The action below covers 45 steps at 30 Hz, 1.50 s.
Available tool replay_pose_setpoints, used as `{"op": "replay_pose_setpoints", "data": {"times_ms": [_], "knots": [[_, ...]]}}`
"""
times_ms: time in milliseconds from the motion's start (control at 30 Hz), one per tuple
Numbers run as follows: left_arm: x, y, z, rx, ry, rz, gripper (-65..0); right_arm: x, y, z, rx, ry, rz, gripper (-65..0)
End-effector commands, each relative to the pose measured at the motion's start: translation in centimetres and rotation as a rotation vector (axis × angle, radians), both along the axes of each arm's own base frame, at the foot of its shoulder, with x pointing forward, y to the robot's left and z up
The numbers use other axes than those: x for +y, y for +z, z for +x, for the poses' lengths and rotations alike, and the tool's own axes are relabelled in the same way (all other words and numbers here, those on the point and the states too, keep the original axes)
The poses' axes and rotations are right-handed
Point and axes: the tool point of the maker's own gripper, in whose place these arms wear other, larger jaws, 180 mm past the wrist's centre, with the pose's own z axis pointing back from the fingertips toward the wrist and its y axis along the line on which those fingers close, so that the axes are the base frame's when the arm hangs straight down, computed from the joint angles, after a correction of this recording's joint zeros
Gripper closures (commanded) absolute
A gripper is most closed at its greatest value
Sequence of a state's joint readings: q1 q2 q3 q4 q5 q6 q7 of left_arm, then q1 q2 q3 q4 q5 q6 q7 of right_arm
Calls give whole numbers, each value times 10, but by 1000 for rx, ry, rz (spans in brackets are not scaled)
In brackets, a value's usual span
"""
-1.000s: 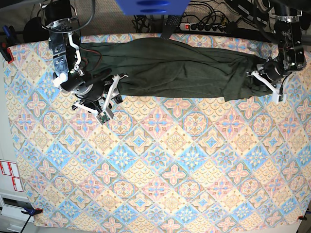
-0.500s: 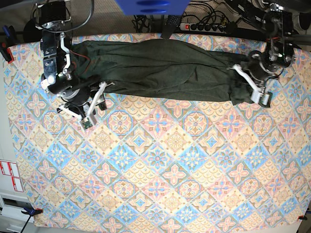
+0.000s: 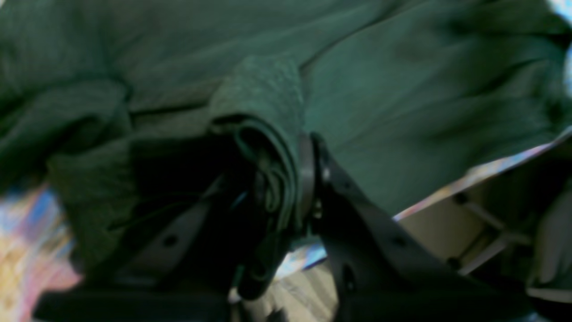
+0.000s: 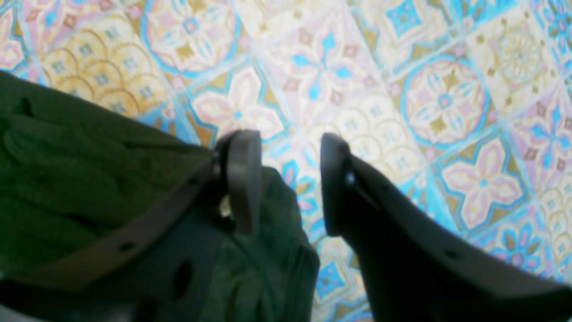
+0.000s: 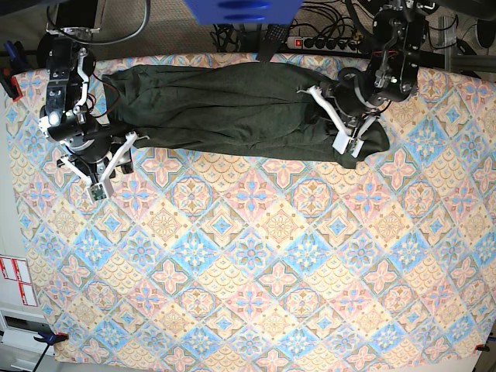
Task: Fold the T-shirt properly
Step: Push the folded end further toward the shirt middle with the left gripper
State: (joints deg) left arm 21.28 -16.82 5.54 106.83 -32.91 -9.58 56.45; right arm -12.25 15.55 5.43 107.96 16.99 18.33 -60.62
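The dark green T-shirt [image 5: 225,108] lies stretched along the far side of the table. My left gripper [image 5: 335,116] hovers over its right part and is shut on a bunched fold of the fabric. The left wrist view shows that fold pinched between the jaws of the left gripper [image 3: 290,183], with the rest of the T-shirt [image 3: 402,112] spread beyond. My right gripper [image 5: 115,159] stands open just off the shirt's left end. In the right wrist view the right gripper [image 4: 288,179] frames patterned cloth and part of the T-shirt's end, and the T-shirt [image 4: 67,179] lies against its left finger.
The patterned tablecloth [image 5: 256,256] covers the whole table. A power strip [image 5: 325,43] and cables run behind the far edge, with a blue object [image 5: 240,9] above them. A clamp [image 5: 8,77] grips the left edge.
My left gripper has carried the shirt's right end leftward over the garment. The right arm has drawn back to the left, off the shirt.
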Motion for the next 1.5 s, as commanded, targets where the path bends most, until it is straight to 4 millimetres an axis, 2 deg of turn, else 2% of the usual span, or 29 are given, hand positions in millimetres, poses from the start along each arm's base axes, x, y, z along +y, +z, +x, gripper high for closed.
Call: {"op": "replay_pose_setpoints", "data": {"times_ms": [0,133,267,500,700,767,900,967,1067,1133,1267,1400,1467], "knots": [[-10,7,8,-23,-16,-15,0,-5,14,10,-54,-4,-6,-222],[-35,-6,4,52,-81,-27,0,-11,16,10,-59,-20,-9,-222],[-57,-10,-6,86,-149,-45,0,-14,17,10,-62,-30,-12,-222],[-63,-10,-11,94,-165,-59,0,-15,18,11,-66,-31,-12,-222],[-77,-12,-23,108,-227,-63,0,-15,19,13,-71,-32,-11,-222],[-78,-11,-23,107,-227,-64,-50,-15,19,13,-71,-32,-11,-222],[-75,-10,-22,112,-206,-52,-270,-13,18,13,-69,-27,-10,-222],[-72,-11,-20,121,-181,-46,-348,-14,19,13,-70,-29,-11,-222],[-68,1,-13,78,-181,-42,-379,-14,19,13,-70,-30,-11,-222],[-60,15,-3,30,-158,-38,-379,-14,19,13,-70,-30,-11,-222],[-15,31,15,-33,-34,5,-379,-13,18,12,-68,-27,-10,-222],[43,34,30,-55,105,79,-380,-12,18,12,-67,-25,-10,-222],[60,29,34,-44,150,97,-382,-12,18,13,-68,-25,-10,-222]]}}
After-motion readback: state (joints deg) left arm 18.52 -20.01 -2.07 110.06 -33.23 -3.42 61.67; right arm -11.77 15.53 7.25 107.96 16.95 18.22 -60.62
